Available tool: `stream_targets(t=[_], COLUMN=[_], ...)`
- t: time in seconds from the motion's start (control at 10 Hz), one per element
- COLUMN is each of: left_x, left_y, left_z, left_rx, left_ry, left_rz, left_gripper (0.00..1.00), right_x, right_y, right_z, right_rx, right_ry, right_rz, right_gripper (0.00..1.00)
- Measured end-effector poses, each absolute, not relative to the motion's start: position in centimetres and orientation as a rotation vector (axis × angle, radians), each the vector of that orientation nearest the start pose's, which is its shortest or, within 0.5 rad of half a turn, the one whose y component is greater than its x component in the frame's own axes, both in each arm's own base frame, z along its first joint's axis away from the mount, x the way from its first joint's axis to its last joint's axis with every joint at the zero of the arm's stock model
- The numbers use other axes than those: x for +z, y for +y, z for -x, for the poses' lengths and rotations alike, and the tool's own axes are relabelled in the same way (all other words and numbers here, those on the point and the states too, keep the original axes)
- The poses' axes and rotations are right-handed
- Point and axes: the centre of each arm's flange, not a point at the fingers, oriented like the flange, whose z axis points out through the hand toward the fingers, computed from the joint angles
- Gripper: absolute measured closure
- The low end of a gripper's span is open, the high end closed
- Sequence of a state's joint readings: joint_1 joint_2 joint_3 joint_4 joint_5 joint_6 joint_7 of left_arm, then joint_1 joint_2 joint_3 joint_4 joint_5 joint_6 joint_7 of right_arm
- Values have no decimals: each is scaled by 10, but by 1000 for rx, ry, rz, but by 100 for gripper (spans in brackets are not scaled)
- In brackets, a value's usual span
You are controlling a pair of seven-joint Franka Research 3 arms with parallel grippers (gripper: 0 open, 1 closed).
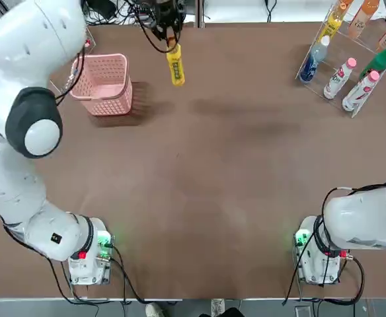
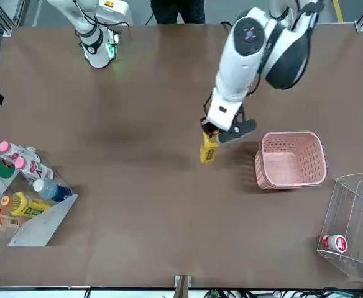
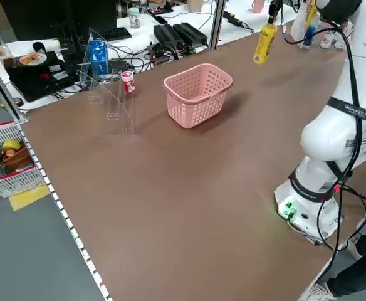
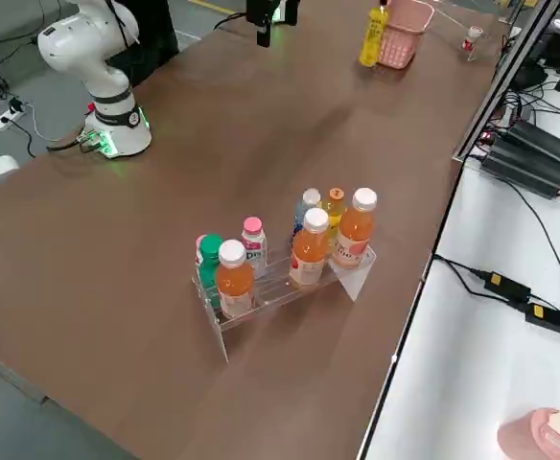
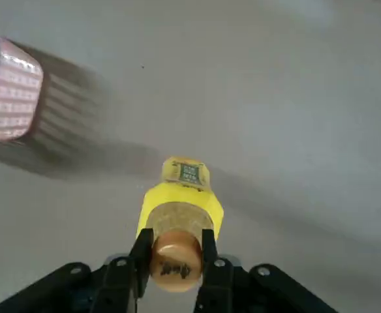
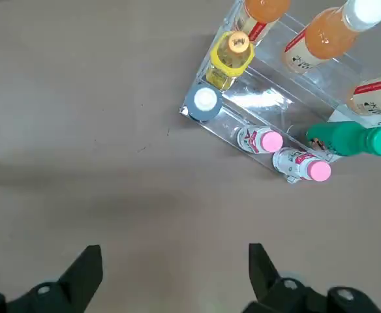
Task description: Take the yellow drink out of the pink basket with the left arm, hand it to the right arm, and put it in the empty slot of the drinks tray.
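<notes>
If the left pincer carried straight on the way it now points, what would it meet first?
Most likely the tabletop, with the yellow bottle in the left pincer touching down first; how far below it lies is unclear.

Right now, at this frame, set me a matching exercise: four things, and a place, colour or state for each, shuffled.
Things:
1. left gripper
2. right gripper
3. basket
4. tray

Descriptions:
A. pink, standing on the table
B. fingers open, holding nothing
C. clear, with several bottles in it
D. closed on the yellow drink, beside the basket and above the table

Pairs: 1-D, 2-B, 3-A, 4-C
</notes>
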State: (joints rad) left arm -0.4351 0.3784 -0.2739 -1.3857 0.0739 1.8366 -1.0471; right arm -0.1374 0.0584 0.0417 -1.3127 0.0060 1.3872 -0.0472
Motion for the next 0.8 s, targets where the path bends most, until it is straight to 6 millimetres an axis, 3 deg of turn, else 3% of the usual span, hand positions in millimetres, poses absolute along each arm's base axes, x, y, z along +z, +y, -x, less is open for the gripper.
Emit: stream_targets(t=[0.5,0.8], left_x=[474,431], left_y=[-459,-487], left_z=[-530,-535], left_rx=[-38,-45], left_ry=[-550,-536], left_rz=[3199,3226], left_gripper=[66,66], right_x=[695,695], right_y=[-53,-53], right_z=[-548,-548], right_rx=[-26,-26], right_ry=[74,74], right_rz=[3133,3133], right_gripper=[1,1])
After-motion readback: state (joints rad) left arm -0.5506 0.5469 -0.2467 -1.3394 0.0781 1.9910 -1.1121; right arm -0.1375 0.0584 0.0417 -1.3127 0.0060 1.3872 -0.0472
